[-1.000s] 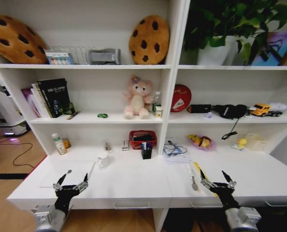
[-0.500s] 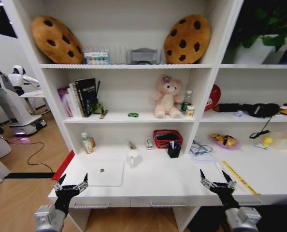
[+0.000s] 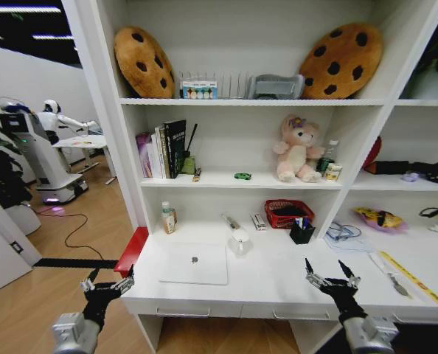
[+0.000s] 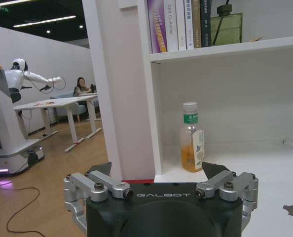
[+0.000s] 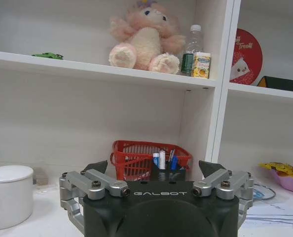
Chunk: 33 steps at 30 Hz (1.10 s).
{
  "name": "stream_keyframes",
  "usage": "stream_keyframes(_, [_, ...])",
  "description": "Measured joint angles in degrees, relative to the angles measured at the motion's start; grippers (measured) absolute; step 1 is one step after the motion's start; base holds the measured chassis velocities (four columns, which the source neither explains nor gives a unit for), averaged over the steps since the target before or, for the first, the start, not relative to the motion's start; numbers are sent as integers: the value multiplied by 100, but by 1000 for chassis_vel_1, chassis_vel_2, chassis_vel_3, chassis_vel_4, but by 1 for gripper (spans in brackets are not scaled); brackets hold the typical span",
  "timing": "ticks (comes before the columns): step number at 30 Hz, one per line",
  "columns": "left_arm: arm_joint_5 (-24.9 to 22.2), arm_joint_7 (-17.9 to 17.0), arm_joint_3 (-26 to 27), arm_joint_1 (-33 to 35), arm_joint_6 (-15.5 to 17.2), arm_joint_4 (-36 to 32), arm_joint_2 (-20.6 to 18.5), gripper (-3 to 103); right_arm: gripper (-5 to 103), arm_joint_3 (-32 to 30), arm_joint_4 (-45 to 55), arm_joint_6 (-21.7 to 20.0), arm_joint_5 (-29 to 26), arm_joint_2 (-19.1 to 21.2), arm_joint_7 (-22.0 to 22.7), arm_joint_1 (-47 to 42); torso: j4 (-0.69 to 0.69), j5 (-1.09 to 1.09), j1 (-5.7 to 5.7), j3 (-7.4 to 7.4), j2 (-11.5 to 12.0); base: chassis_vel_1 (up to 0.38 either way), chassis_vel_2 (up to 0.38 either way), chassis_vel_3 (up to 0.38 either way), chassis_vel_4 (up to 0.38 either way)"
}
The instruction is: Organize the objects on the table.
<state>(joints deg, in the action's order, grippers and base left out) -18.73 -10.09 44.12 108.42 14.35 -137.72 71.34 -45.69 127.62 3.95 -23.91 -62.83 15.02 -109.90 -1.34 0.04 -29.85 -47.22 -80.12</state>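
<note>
Head view: the white desk (image 3: 278,284) fills the lower middle of the frame. A slim silver laptop (image 3: 195,264) lies closed on its left part. The left hand (image 3: 107,285) hangs at lower left, off the desk's front corner and below-left of the laptop, fingers spread wide and empty. The right hand (image 3: 331,277) sits at lower right over the desk's front edge, also wide and empty; the laptop is well to its left. A black cup of pens (image 3: 301,231) stands above it in the frame, beside a red basket (image 3: 288,213). A tiny green object (image 3: 242,176) rests on the shelf above.

Left wrist view: the left hand (image 4: 159,170) is wide open at the bottom, a bottle (image 4: 191,145) standing on the desk beyond it.

Right wrist view: the right hand (image 5: 154,169) is wide open; the pens (image 5: 165,162) stand directly beyond it, before the basket.
</note>
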Motion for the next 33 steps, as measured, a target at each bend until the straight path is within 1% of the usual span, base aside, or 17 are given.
stream_keyframes(4, [0,2,0,0,0,0,0,100,100,0,0,0,0,0,0,-1,0,-1,1,0,0,-44,-51,13,34])
stream_keyframes(6, [0,2,0,0,0,0,-1,100,100,0,0,0,0,-1,0,-1,3,-5,2,1,-1,0,0,0,0])
stream_keyframes(9, [0,2,1,0,0,0,-1,100,100,0,0,0,0,-1,0,-1,2,-4,1,0,-1,10,0,-21,5])
stream_keyframes(15, [0,1,1,0,0,0,-1,100,100,0,0,0,0,-1,0,-1,1,-3,1,0,0,65,-28,-62,46])
stream_keyframes(19, [0,0,1,0,0,0,-1,100,100,0,0,0,0,-1,-1,-1,1,-5,1,0,0,107,-139,-109,145])
stream_keyframes(20, [0,0,2,-1,0,0,-1,100,100,0,0,0,0,-1,-1,0,2,-4,1,0,0,170,-176,-148,216])
stream_keyframes(24, [0,1,1,-1,0,0,-1,100,100,0,-1,0,0,-1,-1,-1,-1,-2,1,1,-1,189,-200,-198,218])
stream_keyframes(27, [0,0,1,0,0,0,-1,100,100,0,0,1,0,-1,-2,-1,1,-6,3,2,-1,235,-224,-264,231])
stream_keyframes(29, [0,-1,2,0,0,0,-1,100,100,0,0,0,0,-1,-2,-1,3,-4,2,1,-1,269,-245,-245,275])
stream_keyframes(31, [0,0,2,0,0,0,-1,100,100,0,-1,1,0,-1,-1,-1,0,-2,2,1,-1,275,-273,-310,273])
stream_keyframes(33, [0,0,2,0,0,0,-1,100,100,0,-1,0,0,-1,-1,-1,0,-3,2,1,-1,294,-287,-322,292])
